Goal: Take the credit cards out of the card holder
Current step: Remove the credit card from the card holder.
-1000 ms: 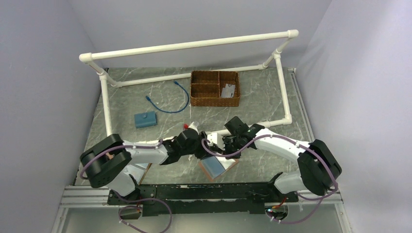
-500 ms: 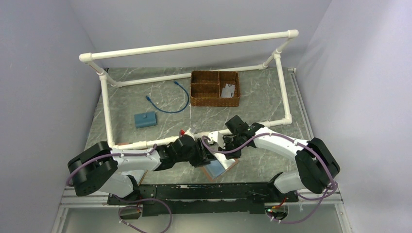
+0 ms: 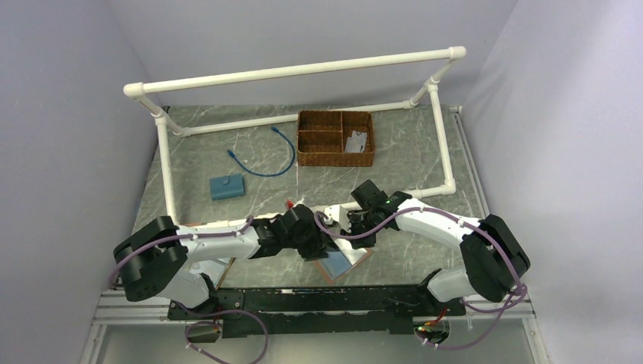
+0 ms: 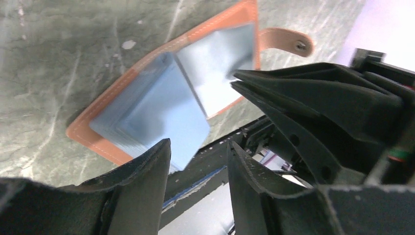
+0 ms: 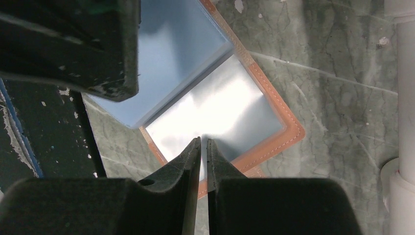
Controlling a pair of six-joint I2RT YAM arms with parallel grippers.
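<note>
The card holder (image 3: 343, 263) lies open near the table's front edge, reddish-brown with a grey-blue lining (image 4: 215, 58). One blue inner flap (image 4: 169, 115) stands raised. My right gripper (image 5: 203, 139) is shut, its tips resting on the glossy lining (image 5: 220, 112) of the card holder (image 5: 288, 134). In the top view the right gripper (image 3: 356, 237) hangs over the holder's far side. My left gripper (image 4: 198, 144) is open and holds nothing, just at the holder's front-left corner (image 4: 83, 134); from above the left gripper (image 3: 324, 247) sits beside the holder. No credit cards show.
A wicker basket (image 3: 335, 138) with a pale flat item stands at the back. A blue cable (image 3: 265, 155) and a small blue block (image 3: 227, 186) lie at the left. The white pipe frame (image 3: 303, 72) surrounds the work area. A black rail (image 3: 318, 297) runs along the front edge.
My left arm has moved a little toward the front edge, bringing its gripper beside the card holder. The right arm and the holder have stayed put.
</note>
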